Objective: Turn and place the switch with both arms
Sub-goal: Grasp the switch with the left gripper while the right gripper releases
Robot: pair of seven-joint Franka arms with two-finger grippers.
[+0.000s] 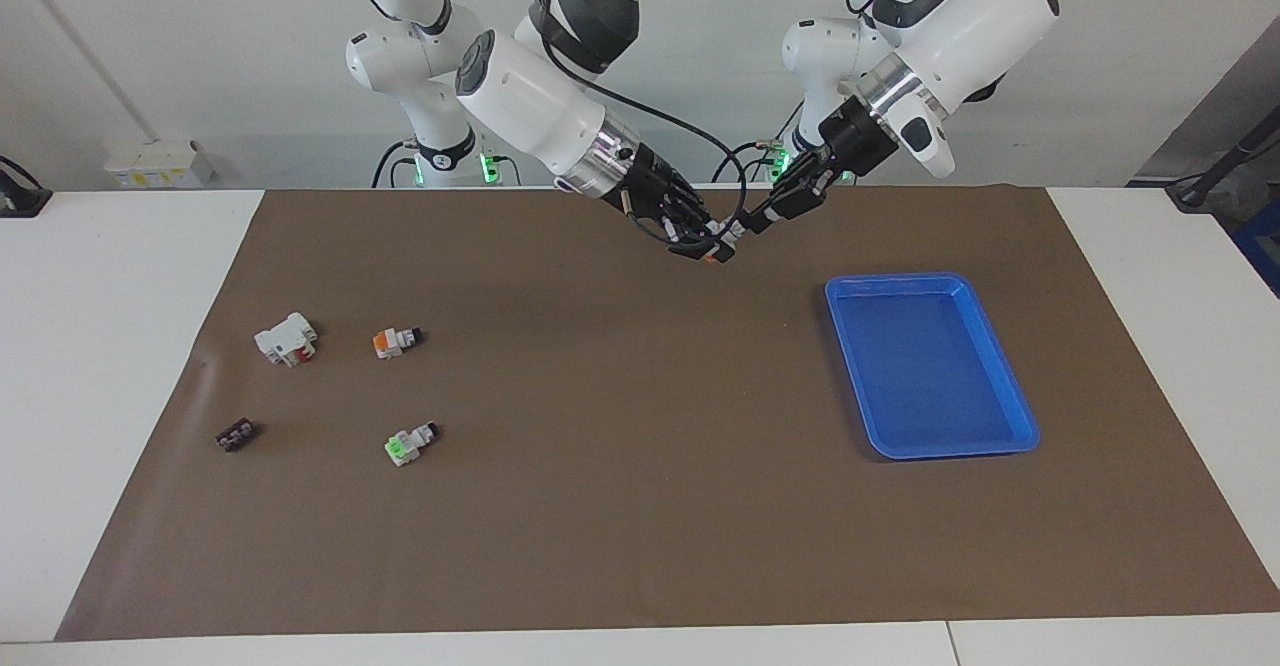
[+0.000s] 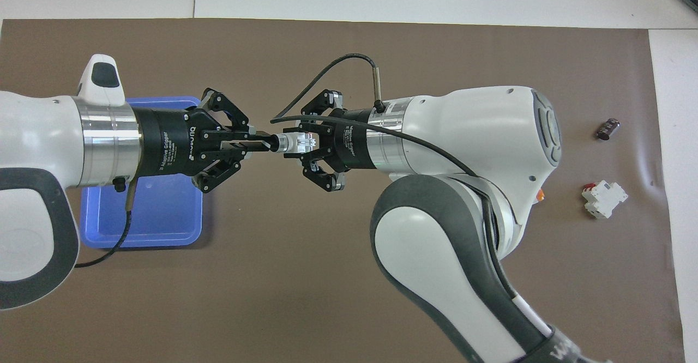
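A small white switch (image 1: 727,239) hangs in the air over the middle of the brown mat, held from both ends. In the overhead view the switch (image 2: 284,143) shows a dark knob tip and a white body. My left gripper (image 2: 265,144) is shut on the knob tip, its outer links splayed. My right gripper (image 2: 297,143) is shut on the white body. In the facing view the left gripper (image 1: 749,226) and right gripper (image 1: 710,247) meet tip to tip above the mat.
A blue tray (image 1: 1000,346) lies toward the left arm's end of the mat. Toward the right arm's end lie an orange-faced switch (image 1: 395,340), a green-faced switch (image 1: 408,443), a white block with red marks (image 1: 286,339) and a small black piece (image 1: 236,434).
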